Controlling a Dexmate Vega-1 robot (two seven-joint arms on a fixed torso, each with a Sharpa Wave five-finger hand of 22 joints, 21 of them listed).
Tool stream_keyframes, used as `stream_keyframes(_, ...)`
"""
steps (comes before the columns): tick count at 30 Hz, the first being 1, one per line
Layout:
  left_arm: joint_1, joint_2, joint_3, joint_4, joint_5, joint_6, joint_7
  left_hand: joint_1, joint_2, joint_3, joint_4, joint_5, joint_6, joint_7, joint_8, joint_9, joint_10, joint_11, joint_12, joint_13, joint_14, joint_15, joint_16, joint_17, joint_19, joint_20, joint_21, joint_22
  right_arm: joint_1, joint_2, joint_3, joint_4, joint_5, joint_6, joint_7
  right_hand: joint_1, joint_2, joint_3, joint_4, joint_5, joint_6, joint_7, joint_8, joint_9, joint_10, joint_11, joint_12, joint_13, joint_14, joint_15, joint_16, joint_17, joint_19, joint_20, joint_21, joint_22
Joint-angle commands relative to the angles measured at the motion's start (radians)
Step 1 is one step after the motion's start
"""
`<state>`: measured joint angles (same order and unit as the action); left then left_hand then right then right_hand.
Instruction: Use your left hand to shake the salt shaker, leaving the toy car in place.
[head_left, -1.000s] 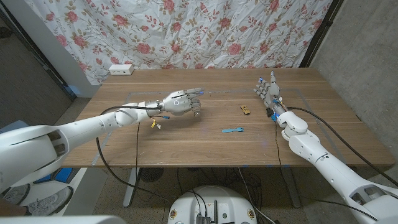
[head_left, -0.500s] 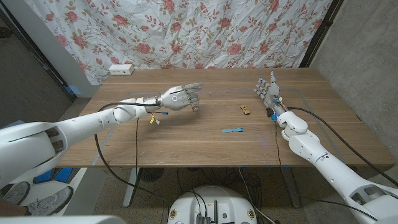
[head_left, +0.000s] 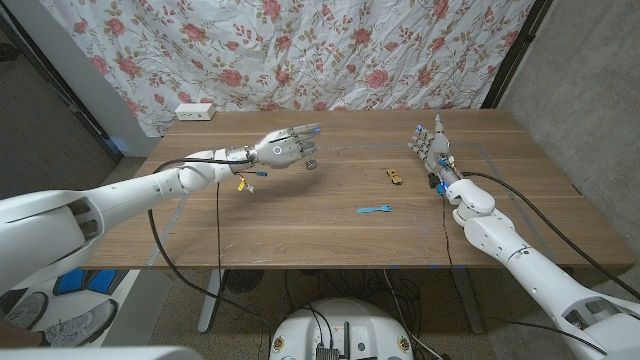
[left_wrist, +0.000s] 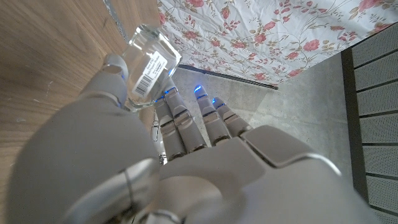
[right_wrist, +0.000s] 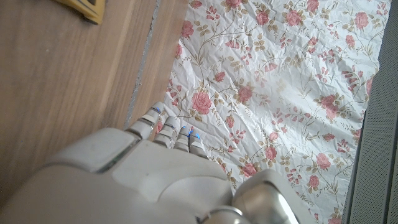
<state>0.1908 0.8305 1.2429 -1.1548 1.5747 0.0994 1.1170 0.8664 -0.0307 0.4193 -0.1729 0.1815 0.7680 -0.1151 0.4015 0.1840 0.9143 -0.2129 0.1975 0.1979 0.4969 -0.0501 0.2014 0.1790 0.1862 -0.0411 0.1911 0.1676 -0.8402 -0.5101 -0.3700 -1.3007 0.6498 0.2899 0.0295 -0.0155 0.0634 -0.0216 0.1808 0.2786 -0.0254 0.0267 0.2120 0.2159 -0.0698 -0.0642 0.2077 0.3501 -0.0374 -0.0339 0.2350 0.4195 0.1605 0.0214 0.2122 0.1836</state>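
Left hand (head_left: 283, 150) is holding the salt shaker (head_left: 311, 163) up off the worktop (head_left: 300, 230), over the far-middle part of it. Left wrist view is showing the shaker (left_wrist: 148, 65) as a clear glass body with a barcode label, pinched between thumb and fingers (left_wrist: 186, 121), with the rest of the fingers extending past it. It's sitting tilted in the grip, not upright, which fits a mid-shake pose (my read: the shaking step is underway, can't judge how many strokes are left).

Toy car (head_left: 394, 176) is sitting on the worktop to the robot's right of the shaker, well apart from the left hand and nearer the right one. Nothing is touching it.

Right hand (head_left: 430, 145) is standing at the right side of the worktop, fingers pointing level toward the curtain and apart, holding nothing. Probably parked there to stay out of the left arm's path.

Other items: a small blue thing (head_left: 374, 209) lying nearer the front edge, between the two arms, and a white power strip (head_left: 195, 110) at the far left corner in front of the floral curtain (head_left: 300, 50).

Nothing is standing in the way of the shaking motion; the one risk is a sideways swing drifting toward the car
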Motion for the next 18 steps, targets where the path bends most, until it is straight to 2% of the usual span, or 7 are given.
stream_keyframes(1,-0.012,0.003,-0.03,0.005,-0.007,0.049,0.0,0.054,0.061,-0.004,0.002,0.005,0.093,-0.098,0.006,0.027,0.006,-0.014,0.002,0.004,0.0,-0.157,-0.004,0.004,-0.004,-0.001,-0.003,0.003,0.0,0.0,0.0,-0.001,0.0,-0.001,0.0,-0.003,0.097,-0.001,0.006,0.007,-0.001,0.008,0.006,0.004,-0.005,-0.001,0.007,0.004,-0.005,-0.035,0.004,0.005,0.006,0.002,0.006,0.005)
stream_keyframes(18,-0.016,-0.003,-0.005,0.0,-0.001,0.045,0.0,0.062,0.067,-0.007,0.001,0.005,0.083,-0.1,0.0,0.028,-0.007,-0.014,-0.002,0.003,-0.007,-0.156,-0.006,0.004,-0.006,0.004,-0.004,0.003,0.0,0.0,0.0,0.0,0.0,-0.001,0.0,-0.003,0.097,-0.001,0.006,0.007,0.0,0.009,0.006,0.004,-0.006,-0.001,0.007,0.004,-0.006,-0.034,0.004,0.005,0.006,0.001,0.006,0.005)
